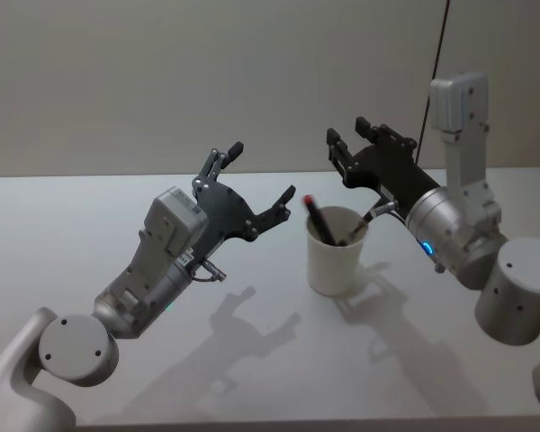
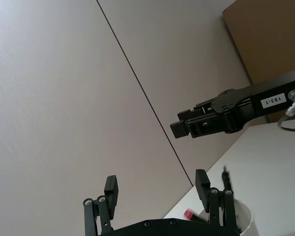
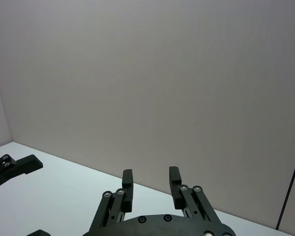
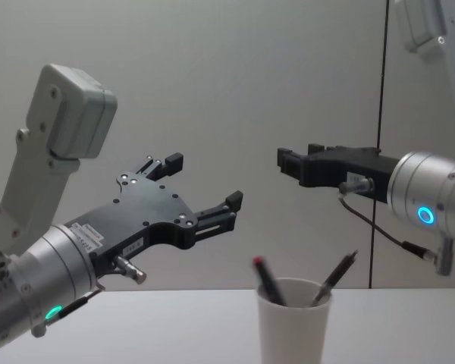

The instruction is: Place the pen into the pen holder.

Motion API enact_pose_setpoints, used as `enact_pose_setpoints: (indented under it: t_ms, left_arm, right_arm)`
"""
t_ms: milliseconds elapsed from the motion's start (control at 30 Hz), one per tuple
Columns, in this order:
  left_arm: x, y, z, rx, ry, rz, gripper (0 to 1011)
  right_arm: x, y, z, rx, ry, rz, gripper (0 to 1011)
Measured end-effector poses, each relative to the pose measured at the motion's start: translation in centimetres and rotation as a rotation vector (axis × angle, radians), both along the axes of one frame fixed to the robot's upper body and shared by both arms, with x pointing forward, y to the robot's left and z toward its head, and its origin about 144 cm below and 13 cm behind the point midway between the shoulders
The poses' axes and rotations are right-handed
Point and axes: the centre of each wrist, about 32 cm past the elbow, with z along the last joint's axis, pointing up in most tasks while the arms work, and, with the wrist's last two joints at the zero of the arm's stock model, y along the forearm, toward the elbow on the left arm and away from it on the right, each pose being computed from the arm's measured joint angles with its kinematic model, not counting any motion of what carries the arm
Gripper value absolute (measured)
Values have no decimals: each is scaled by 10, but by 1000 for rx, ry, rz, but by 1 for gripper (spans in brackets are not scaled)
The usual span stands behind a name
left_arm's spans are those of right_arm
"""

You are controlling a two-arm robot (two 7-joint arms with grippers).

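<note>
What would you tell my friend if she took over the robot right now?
Left gripper: fingers open, empty, raised just left of the pen holder.
Right gripper: fingers open, empty, raised above and behind the holder.
The holder stands upright on the white table. Two pens lean inside it: one with a red end, one dark.
Done: the pens are in the holder and nothing is gripped.
Left: likely nothing but pulling both arms back.
</note>
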Motion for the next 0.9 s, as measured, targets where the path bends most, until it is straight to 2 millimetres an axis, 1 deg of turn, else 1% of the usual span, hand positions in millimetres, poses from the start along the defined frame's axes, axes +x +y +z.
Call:
enact_pose_setpoints:
  t_ms: [167,267,333,400,433,500,533,600,633,667,900]
  left_arm:
    - [0,0,0,0,0,0,1004]
    - [0,0,0,0,0,0,1004]
    - [0,0,0,0,0,0,1004]
    - [0,0,0,0,0,0,1004]
    - [0,0,0,0,0,0,1004]
    - [0,0,0,0,0,0,1004]
    - [0,0,0,0,0,0,1004]
    - [0,0,0,0,0,0,1004]
    - [0,0,0,0,0,0,1004]
    - [0,0,0,0,0,0,1004]
    - [0,0,0,0,0,0,1004]
  right_arm:
    - [0,0,-2,2,-7,4,585]
    - [0,0,-2,4,-12,6,670]
    - [0,0,-2,5,-14,7,751]
    - [0,0,-2,6,-16,7,781]
    - [0,-1,-2,7,-16,7,835]
    - [0,-1,-2,9,-19,8,882]
    - [0,-1,-2,11,-20,9,931]
    - [0,-2,-2,12,-22,9,955]
    - [0,-2,-2,13,-22,9,992]
    - [0,-2,-2,13,-23,10,1001]
    - [0,-2,-2,17,-27,11,1001]
